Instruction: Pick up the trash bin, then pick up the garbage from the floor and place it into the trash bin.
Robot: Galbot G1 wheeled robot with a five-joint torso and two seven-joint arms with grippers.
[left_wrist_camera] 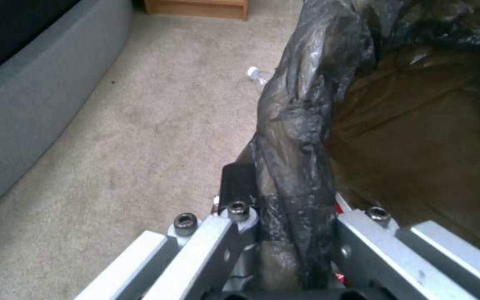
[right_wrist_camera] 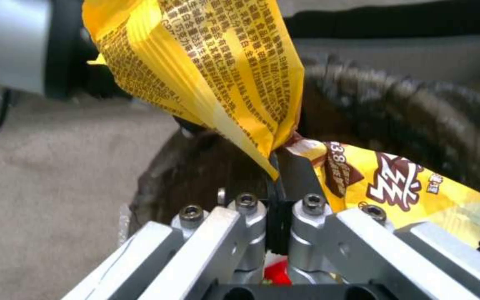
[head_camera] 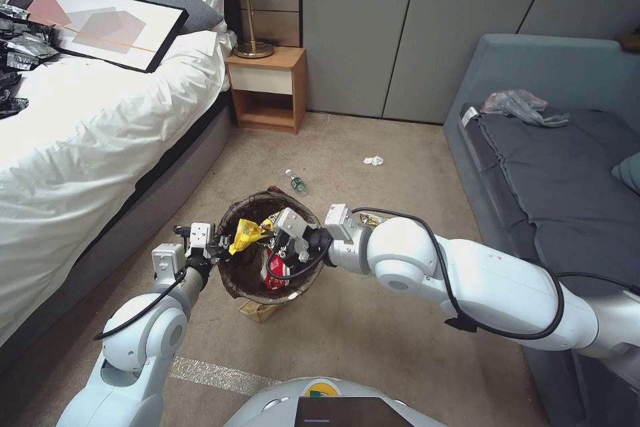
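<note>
Overhead, right gripper (right_wrist_camera: 278, 175) fingers pinching yellow wrapper (right_wrist_camera: 218, 71) marked "3.8", left gripper (left_wrist_camera: 273, 216) fingers clamping trash bin (head_camera: 248, 213) rim.

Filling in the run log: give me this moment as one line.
left gripper: shut on trash bin rim | right gripper: shut on yellow wrapper, above bin | floor: bottle, tissue wad
</note>
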